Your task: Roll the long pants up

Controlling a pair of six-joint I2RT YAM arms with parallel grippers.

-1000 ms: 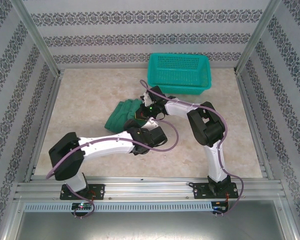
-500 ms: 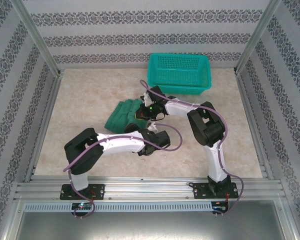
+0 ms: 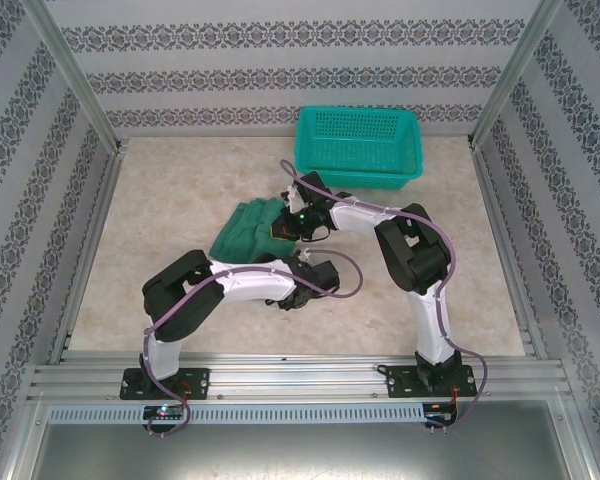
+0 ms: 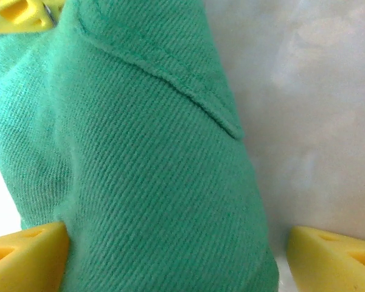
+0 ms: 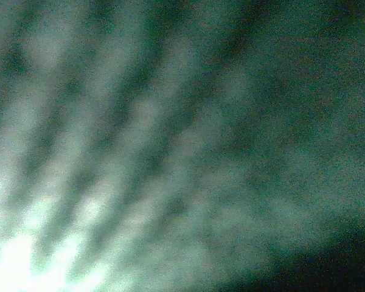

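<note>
Surface: beige marbled tabletop [image 3: 170, 200]; patterned wallpaper walls [image 3: 280, 75]; aluminium frame rails [image 3: 300, 378] along the near edge.
Container: teal mesh basket [image 3: 360, 145] at the far edge, right of centre, its mesh floor visible.
Item: the long pants [image 3: 242, 232], dark green, bunched mid-table, near the basket but apart from it.
Left gripper [image 4: 179, 254]: fingers spread wide, astride the cloth [image 4: 146, 170]; not clamped.
Right gripper [image 3: 280, 228]: closed, at the bundle's right end; whether it pinches cloth cannot be told.
</note>
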